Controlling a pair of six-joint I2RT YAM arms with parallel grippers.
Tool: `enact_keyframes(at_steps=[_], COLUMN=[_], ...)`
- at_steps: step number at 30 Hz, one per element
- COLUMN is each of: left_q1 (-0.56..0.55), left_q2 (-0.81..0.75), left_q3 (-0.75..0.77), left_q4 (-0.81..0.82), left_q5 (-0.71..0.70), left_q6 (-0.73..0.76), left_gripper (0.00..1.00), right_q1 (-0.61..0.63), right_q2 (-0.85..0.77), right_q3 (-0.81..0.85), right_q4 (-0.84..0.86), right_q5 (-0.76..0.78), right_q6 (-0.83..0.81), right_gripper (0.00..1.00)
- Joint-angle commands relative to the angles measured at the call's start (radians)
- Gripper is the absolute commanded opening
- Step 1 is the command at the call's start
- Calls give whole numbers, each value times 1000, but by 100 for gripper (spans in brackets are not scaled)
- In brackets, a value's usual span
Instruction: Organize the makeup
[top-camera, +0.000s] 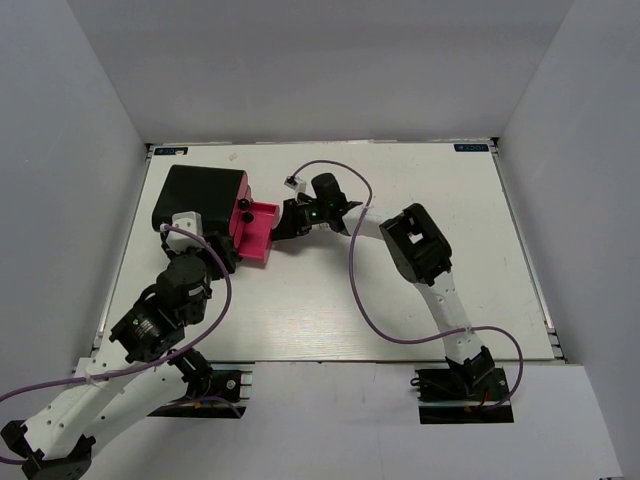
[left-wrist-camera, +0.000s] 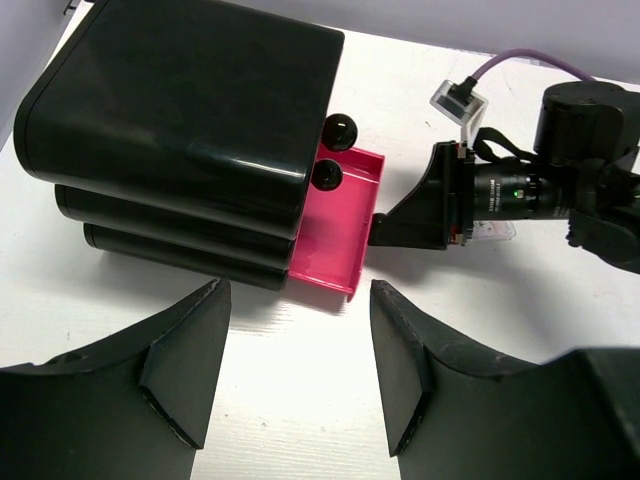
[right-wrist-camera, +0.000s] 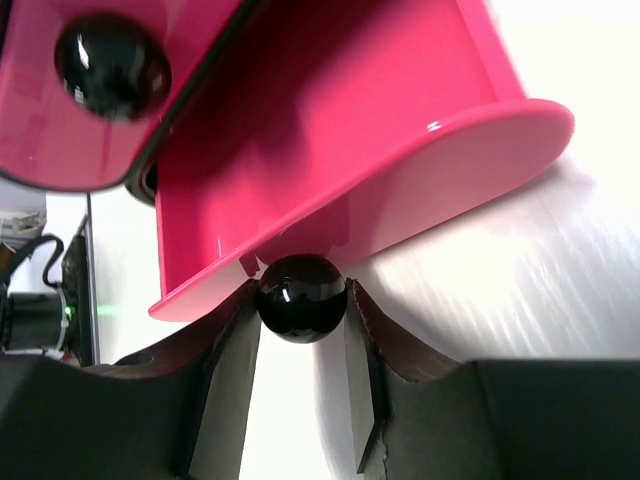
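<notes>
Drawer (left-wrist-camera: 335, 225), pink, juts from the three-tier black case (left-wrist-camera: 180, 110), seemingly bare; right gripper (right-wrist-camera: 300, 310) clamps its knob (right-wrist-camera: 300, 292); two other knobs (left-wrist-camera: 340, 131) show; left gripper (left-wrist-camera: 297, 290) gapes.

Left gripper (left-wrist-camera: 295, 305) hangs high over the white table (left-wrist-camera: 480, 300), its two black fingers (left-wrist-camera: 180, 370) spread wide. Just past them sits a black case (left-wrist-camera: 180, 130) in three stacked tiers, pink drawer (left-wrist-camera: 335, 235) pulled out at the bottom. Two round black knobs (left-wrist-camera: 340, 131) show above the drawer. The right gripper (left-wrist-camera: 378, 230) is butted up against the drawer's front, with a purple cable (left-wrist-camera: 520, 62) trailing behind it.
</notes>
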Motion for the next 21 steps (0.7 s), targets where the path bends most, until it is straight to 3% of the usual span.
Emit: enact_keyframes(at_steps=[1, 4, 6, 8, 10, 18, 21], left_q1=[1, 1, 1, 1, 1, 1, 1], left_q2=[-6, -6, -6, -3, -2, -14, -22], left_q3=[-12, -12, -14, -14, -12, -12, -11], left_q4=[21, 21, 21, 21, 21, 24, 26], left_q5=[16, 15, 17, 18, 18, 30, 43], left_q6=[9, 9, 9, 8, 8, 12, 15], left_gripper=[68, 68, 68, 68, 68, 68, 68], right_q1=[-15, -28, -35, -38, -41, -60, -58], right_q2=[-85, -88, -81, -77, -87, -277, -395], right_q3=[-44, -45, -32, -5, 14, 4, -82], right_q4=[2, -9, -21, -40, -69, -386, -443], right_q5=[-8, -11, -32, -74, -98, -42, 191], right_q6=[-61, -70, -81, -89, -107, -404, -530], right_gripper=[31, 32, 42, 64, 76, 82, 89])
